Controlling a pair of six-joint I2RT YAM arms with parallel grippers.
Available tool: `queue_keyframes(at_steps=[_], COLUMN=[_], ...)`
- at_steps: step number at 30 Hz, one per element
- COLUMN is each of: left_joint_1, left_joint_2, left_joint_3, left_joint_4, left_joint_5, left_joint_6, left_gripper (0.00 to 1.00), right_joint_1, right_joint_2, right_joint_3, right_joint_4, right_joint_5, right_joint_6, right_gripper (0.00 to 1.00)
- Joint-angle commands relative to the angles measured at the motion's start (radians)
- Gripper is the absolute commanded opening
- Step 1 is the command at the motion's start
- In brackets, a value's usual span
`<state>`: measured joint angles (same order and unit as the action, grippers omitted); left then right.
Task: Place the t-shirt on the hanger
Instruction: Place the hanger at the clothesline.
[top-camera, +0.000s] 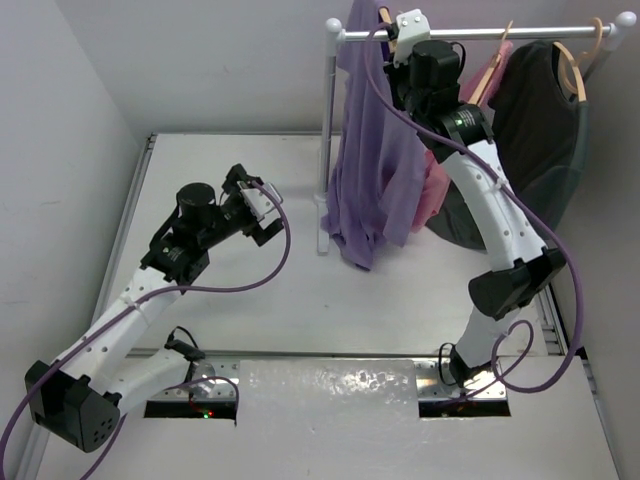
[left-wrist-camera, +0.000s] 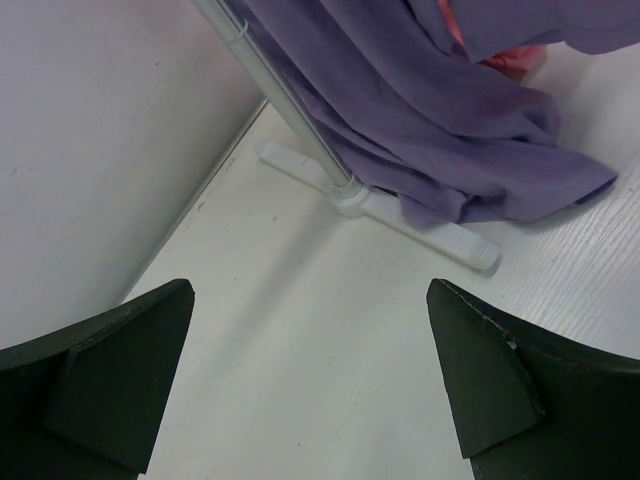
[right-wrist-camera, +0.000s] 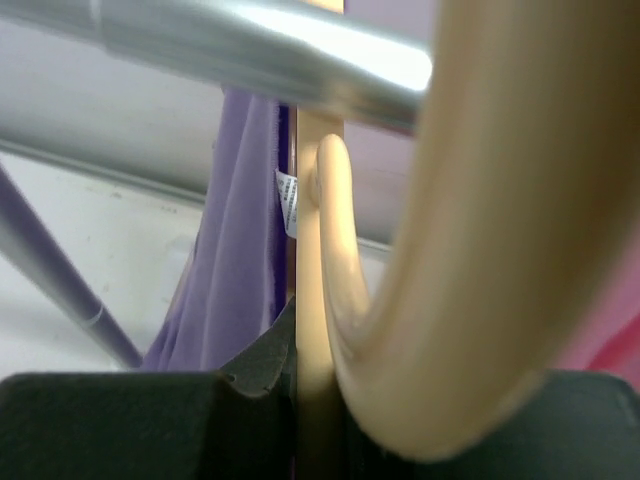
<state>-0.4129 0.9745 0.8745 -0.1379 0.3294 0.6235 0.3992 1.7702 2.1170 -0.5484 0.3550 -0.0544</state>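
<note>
T-shirt (top-camera: 370, 170): hangs at the left end of the rack, top up at the rail (right-wrist-camera: 250, 45), lower hem bunched close to the table (top-camera: 300, 300) beside the rack foot (left-wrist-camera: 400, 215).

Left gripper (left-wrist-camera: 308, 295): nearest the bases, well above the table, fingers spread wide and empty, pointed at the rack foot and pole (left-wrist-camera: 290, 100). Well apart from the cloth.

Right gripper (top-camera: 403, 30): raised to the rail, fingers clenched on the neck of the hanger (right-wrist-camera: 480, 250). In the wrist view the wooden hook curves up past the rail. Cannot tell whether it rests on the rail or merely sits beside it. The purple cloth and its neck label lie just behind the neck.

Farther along the rail: pink garment (top-camera: 432, 195), then dark shirt (top-camera: 545, 130), each on its own hanger.

Judgement: step in hand is seating the hook on the rail; the task looks nearly done.

- Lower straight down until the rail bears the load; only then open.
- Open slowly; a half-seated hook would drop the shirt and all.
- Withdraw along the finger axis, away from the cloth, so no fold snags.
- The shirt drapes lopsided, and the shoulders' seat on the hanger arms is hidden. Check this before calling it finished.
- The left arm is best left clear.
</note>
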Motion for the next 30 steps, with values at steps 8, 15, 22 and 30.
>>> queue_keyframes(at_steps=[8,15,22,30], left_joint_1=[-0.007,-0.007,-0.007,-0.007], left_joint_2=[-0.037,-0.053,-0.059,-0.053], left_joint_3=[-0.023,-0.037,-0.061,-0.081], left_joint_4=[0.047,0.044,0.037,0.041], left_joint_5=[-0.012,-0.020,-0.020,0.003], left_joint_6=[0.005,0.007,0.008,-0.007], left_gripper=[0.99,0.99,0.99,0.99], right_joint_1=[-0.026,-0.036,-0.036,-0.033], right_joint_2=[0.098,0.121,-0.035,-0.221], right_joint_3=[0.008,-0.044,-0.331,-0.420], right_joint_4=[0.268,0.202,0.220,0.171], right_joint_5=[0.041,0.004,-0.050,-0.125], right_joint_6=[0.040,0.080,0.102,0.062], right_gripper=[0.00,0.00,0.44,0.88])
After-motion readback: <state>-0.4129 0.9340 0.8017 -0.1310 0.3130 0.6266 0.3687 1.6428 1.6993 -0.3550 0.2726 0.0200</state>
